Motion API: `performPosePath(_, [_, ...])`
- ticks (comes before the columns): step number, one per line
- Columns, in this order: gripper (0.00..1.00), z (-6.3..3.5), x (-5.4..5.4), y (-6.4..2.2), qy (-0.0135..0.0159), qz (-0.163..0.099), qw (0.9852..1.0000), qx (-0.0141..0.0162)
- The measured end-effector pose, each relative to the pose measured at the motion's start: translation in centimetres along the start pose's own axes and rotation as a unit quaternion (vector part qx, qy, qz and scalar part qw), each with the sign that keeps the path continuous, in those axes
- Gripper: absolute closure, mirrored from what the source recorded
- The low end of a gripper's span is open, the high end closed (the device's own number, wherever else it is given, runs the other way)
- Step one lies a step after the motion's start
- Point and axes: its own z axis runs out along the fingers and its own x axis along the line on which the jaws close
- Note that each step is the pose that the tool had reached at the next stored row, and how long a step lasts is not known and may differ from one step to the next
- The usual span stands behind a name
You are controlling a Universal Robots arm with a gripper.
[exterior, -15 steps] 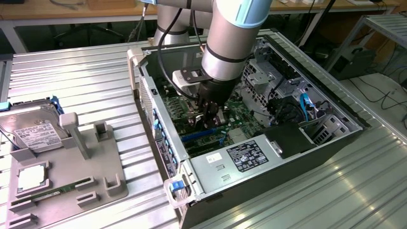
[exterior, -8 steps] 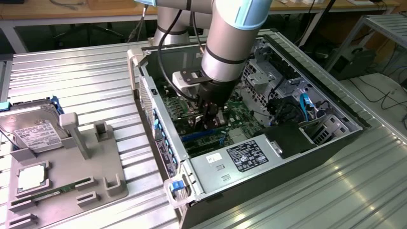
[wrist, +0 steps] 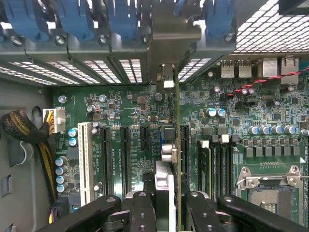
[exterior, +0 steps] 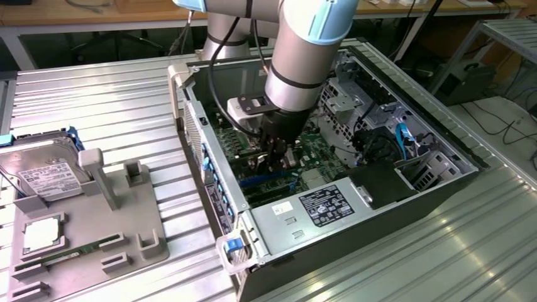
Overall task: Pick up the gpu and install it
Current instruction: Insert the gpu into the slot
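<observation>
The gpu [wrist: 177, 130] appears edge-on in the wrist view as a thin board standing upright over the motherboard's black expansion slots [wrist: 123, 159]. Its silvery bracket [wrist: 171, 34] reaches up to the case's rear slot openings, among the blue latches [wrist: 120, 19]. My gripper [wrist: 176, 205] is shut on the card's near end, with a black finger [wrist: 142, 210] on either side. In the exterior view the gripper [exterior: 277, 151] is lowered inside the open computer case [exterior: 336, 214], just above the motherboard [exterior: 323, 167], and the card below it is mostly hidden.
A grey fixture [exterior: 100, 226] at the exterior view's left holds a silver hard drive [exterior: 46, 176] and a green memory stick [exterior: 59, 258]. Inside the case are a white slot [wrist: 86, 159], a processor socket [wrist: 270, 193], sleeved cables [wrist: 24, 130] and a power supply [exterior: 323, 207].
</observation>
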Motion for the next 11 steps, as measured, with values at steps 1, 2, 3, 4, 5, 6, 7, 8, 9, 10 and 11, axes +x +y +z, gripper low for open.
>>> performPosePath(1, [0.71,0.09,0.00,0.00,0.0000,0.000,1.0000,0.0000])
performPosePath(2, [0.71,0.16,0.01,-0.01,0.0000,0.000,1.0000,0.0000])
performPosePath(3, [0.71,0.24,0.01,-0.01,0.0000,0.000,1.0000,0.0000])
performPosePath(4, [0.71,0.29,0.01,-0.01,0.0000,0.000,1.0000,0.0000])
performPosePath(5, [0.71,0.33,0.01,-0.01,-0.0002,0.000,1.0000,0.0000])
performPosePath(6, [0.71,0.35,0.01,-0.01,-0.0002,0.000,1.0000,0.0000])
performPosePath(7, [0.71,0.35,0.01,-0.01,-0.0002,0.000,1.0000,0.0000])
performPosePath(8, [0.71,0.36,0.01,-0.01,-0.0003,0.000,1.0000,-0.0001])
performPosePath(9, [0.71,0.36,0.01,-0.01,-0.0003,0.000,1.0000,-0.0001])
performPosePath(10, [0.71,0.36,0.01,0.00,-0.0003,0.000,1.0000,-0.0001])
performPosePath(11, [0.71,0.38,0.01,0.03,-0.0004,0.000,1.0000,-0.0001])
